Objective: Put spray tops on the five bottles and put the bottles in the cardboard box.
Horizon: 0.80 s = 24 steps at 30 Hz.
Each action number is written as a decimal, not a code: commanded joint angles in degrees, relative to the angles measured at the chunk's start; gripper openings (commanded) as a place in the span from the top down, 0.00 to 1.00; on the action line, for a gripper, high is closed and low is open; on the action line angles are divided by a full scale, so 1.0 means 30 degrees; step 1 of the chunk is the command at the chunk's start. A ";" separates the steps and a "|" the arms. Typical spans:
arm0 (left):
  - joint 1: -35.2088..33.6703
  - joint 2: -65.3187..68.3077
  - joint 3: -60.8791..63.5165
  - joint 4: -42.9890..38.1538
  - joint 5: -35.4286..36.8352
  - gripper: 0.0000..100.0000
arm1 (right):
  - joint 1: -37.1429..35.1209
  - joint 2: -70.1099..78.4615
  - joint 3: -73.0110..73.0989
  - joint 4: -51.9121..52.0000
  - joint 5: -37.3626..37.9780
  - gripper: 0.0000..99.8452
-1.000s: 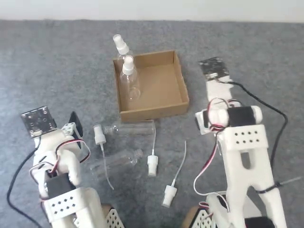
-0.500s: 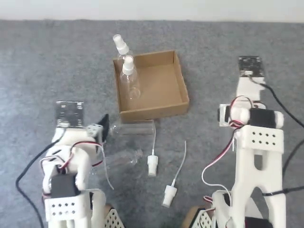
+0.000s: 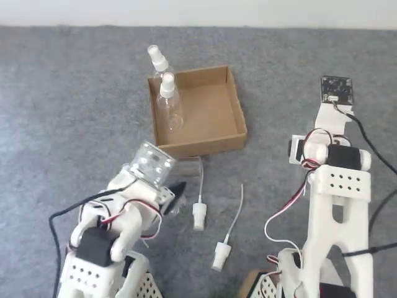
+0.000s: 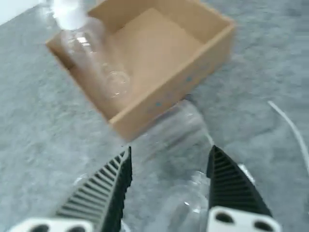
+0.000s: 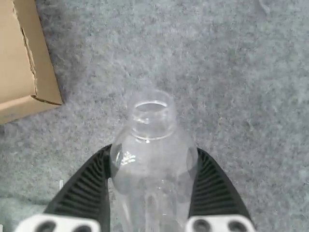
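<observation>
The cardboard box (image 3: 237,108) sits mid-table with one capped clear bottle (image 3: 169,102) standing in its left corner; a second capped bottle (image 3: 157,60) stands just behind that one, also in the box. My left gripper (image 4: 170,153) hangs open over two uncapped clear bottles lying on the carpet, one (image 4: 178,125) against the box's front wall (image 4: 169,92), the other (image 4: 188,203) nearer. In the high view that arm (image 3: 149,171) covers them. My right gripper (image 5: 153,153) is shut on an uncapped clear bottle (image 5: 152,140), held right of the box (image 5: 24,63). Two loose spray tops (image 3: 198,214) (image 3: 221,253) lie in front.
Grey carpet covers the table. The spray tops' thin tubes (image 3: 237,208) trail across the carpet between the two arms. The right arm's tall white body (image 3: 335,186) and its cables stand at the right. Open carpet lies left of the box.
The left arm has swung right from the table's left edge to a spot over the lying bottles. The right arm has shifted right, away from the box.
</observation>
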 commanded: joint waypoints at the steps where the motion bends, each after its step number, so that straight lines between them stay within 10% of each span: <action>1: 0.2081 0.0527 -0.1333 0.0674 -0.0176 0.77 | 0.0308 -0.0894 -0.0264 -0.0454 -0.0176 0.96; 24: 0.6183 1.3480 -0.2271 -0.3106 0.3722 0.77 | 0.0337 -0.0894 -0.0234 -0.0484 -0.0176 0.96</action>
